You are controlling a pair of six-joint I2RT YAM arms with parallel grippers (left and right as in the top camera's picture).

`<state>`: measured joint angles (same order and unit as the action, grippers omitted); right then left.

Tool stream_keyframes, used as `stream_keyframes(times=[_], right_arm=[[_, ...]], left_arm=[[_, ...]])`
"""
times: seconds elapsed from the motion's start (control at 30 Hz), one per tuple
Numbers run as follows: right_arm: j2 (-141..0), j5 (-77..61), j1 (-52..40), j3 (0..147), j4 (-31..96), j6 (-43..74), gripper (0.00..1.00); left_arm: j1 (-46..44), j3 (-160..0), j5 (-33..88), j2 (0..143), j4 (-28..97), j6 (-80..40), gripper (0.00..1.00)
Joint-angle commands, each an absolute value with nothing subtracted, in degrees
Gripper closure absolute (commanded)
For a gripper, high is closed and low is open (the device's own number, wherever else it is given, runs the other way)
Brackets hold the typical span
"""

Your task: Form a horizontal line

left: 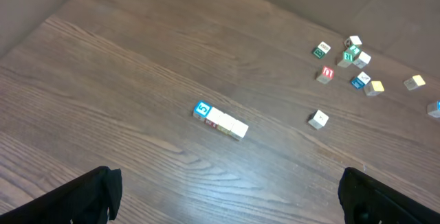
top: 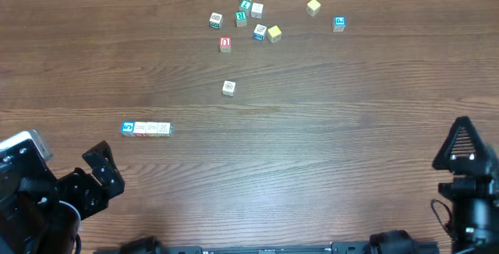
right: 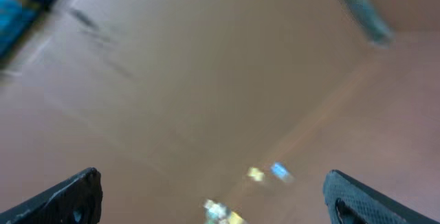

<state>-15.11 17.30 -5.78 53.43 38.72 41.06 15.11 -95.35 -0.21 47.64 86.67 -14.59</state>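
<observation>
The horizontal line is a row of four touching letter cubes, one blue-faced at the left end and three whitish-faced, on the left half of the table. It also shows in the left wrist view. My left gripper is open and empty, pulled back near the front left, below the row. My right gripper is open and empty at the front right, far from the row. The right wrist view is blurred.
A single whitish cube lies mid-table. A loose cluster of cubes sits at the back, with a red-faced cube, two plain yellow cubes and a blue-faced cube.
</observation>
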Motion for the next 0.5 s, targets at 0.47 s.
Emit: stream_keyframes(times=[0.47], right_arm=[[-0.16, -6.94, 2.11, 19.16, -5.45, 34.17, 0.0]], left_arm=[[15.14, -95.61, -0.21, 47.59, 86.76, -14.15, 0.0]])
